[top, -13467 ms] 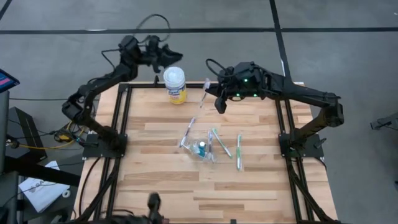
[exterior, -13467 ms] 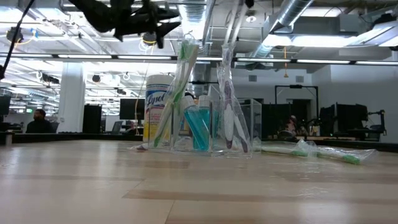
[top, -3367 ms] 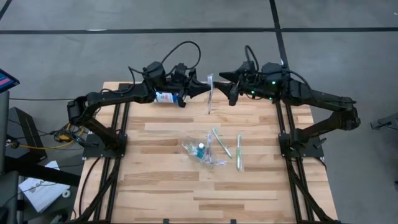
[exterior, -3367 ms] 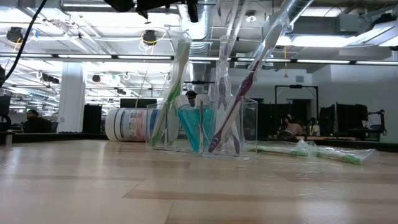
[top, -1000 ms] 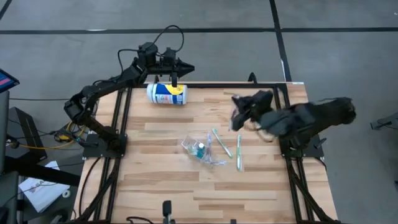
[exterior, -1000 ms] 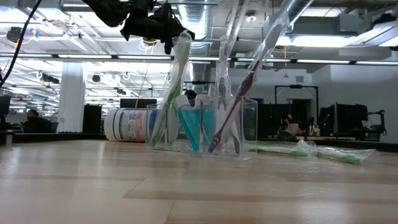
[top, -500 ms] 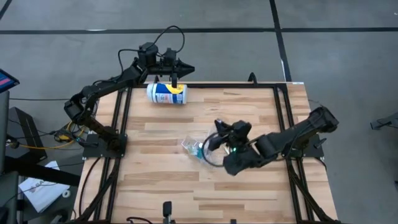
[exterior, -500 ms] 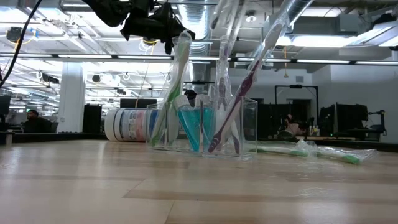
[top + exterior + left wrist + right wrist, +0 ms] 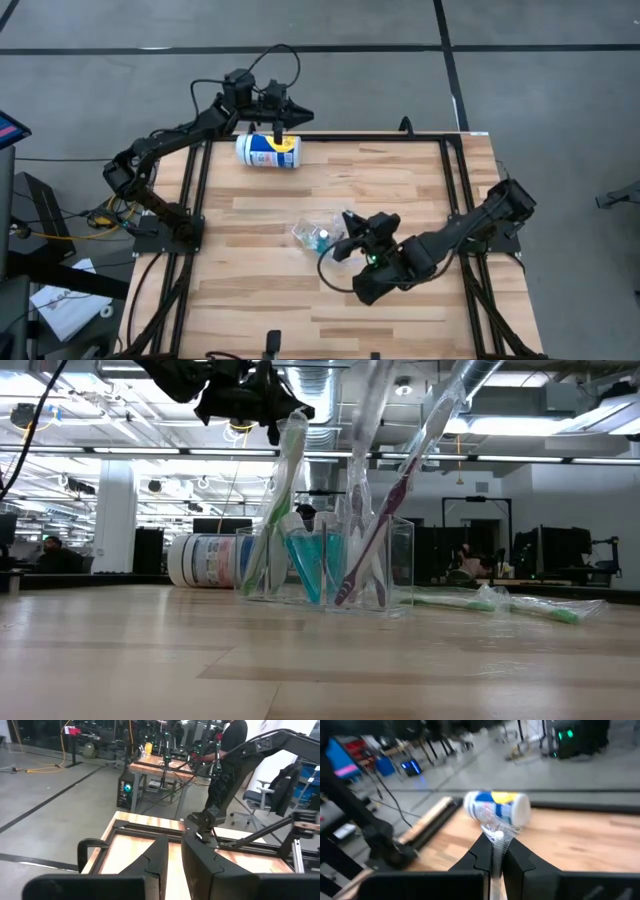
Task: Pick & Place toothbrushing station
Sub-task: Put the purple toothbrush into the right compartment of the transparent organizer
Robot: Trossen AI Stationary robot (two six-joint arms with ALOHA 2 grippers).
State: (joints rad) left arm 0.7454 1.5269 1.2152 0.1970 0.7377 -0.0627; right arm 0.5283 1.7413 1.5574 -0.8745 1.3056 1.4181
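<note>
The clear plastic cup [image 9: 312, 237] stands mid-table. In the low view the cup [image 9: 325, 565] holds a green toothbrush [image 9: 280, 510], a pink toothbrush [image 9: 400, 490], a white toothbrush and a small capped bottle of blue liquid, the toothbrushes leaning on its rim. My right gripper [image 9: 343, 243] is just right of the cup, shut on a toothbrush in crinkled clear wrap [image 9: 496, 832]. My left gripper [image 9: 296, 115] hangs above the far edge, slightly open, with nothing between its fingers [image 9: 174, 855]. My right gripper pinches the wrapped toothbrush between its two fingers; the crinkled clear wrap [image 9: 496, 840] sticks out past the fingertips. The fingers come nearly level from the table's near right, pointing toward the far left. Which part of the toothbrush they are on I cannot tell.
A white, blue and yellow wipes canister [image 9: 268, 151] lies on its side at the far left, under my left gripper. A wrapped green toothbrush [image 9: 520, 603] lies on the table to the right of the cup. A person [image 9: 232, 735] stands beyond the table.
My right gripper has swung from the table's far right toward the near edge, coming down beside the cup, with its wrist rolling; it stays shut on the wrapped toothbrush. The cup has kept its place; the canister, upright before, now lies on its side.
</note>
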